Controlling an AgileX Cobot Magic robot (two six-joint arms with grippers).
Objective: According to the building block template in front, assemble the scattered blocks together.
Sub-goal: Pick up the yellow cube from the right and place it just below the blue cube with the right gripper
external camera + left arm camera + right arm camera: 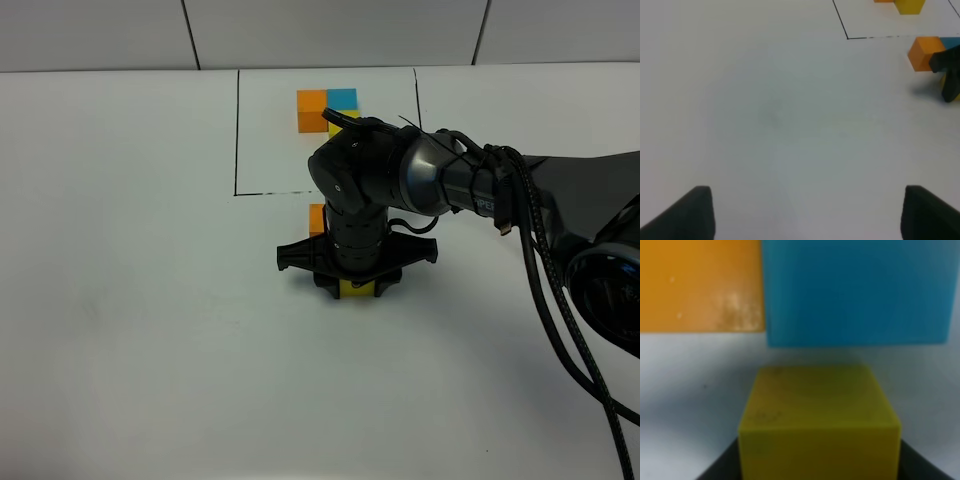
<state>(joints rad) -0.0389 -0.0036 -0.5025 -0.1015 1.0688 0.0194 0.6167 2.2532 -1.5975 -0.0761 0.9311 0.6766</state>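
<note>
Three loose cubes sit just near of the template (327, 125): orange (700, 285) and blue (855, 290) adjoining, yellow (817, 432) apparently gripped in the right jaws. Slide it squarely against blue's near face. Left jaws open, idle.

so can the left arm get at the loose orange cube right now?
Probably not cleanly. The orange cube has bare table between it and the open left gripper, but the right gripper, holding the yellow cube, sits right beside it, so a collision seems likely.
</note>
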